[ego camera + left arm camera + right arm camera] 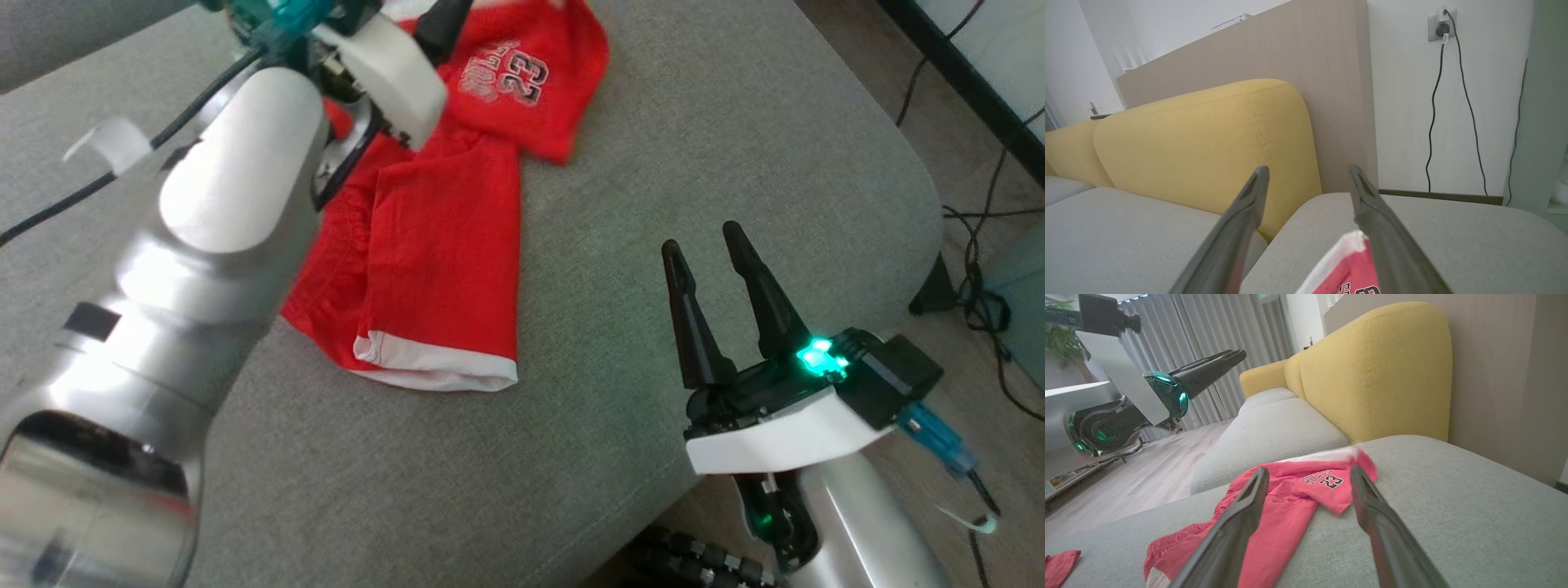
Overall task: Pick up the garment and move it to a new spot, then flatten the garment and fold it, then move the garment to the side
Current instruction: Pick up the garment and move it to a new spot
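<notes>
hovering over crumpled red garment [441,245] on grey cushion [653,122], left gripper [1308,168] spread wide, empty; right gripper [700,237] likewise. risk: next pinch catching doubled layers, flattening fails.

The shorts [445,237] are red with a white hem band and pale 23 lettering; the sofa seat [694,147] is grey, its backrest [1376,367] yellow.

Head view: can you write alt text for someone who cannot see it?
Red shorts with white trim lie rumpled on a grey sofa cushion. The robot's silver left arm reaches over them from the lower left, and its right gripper hovers open at the lower right.
</notes>
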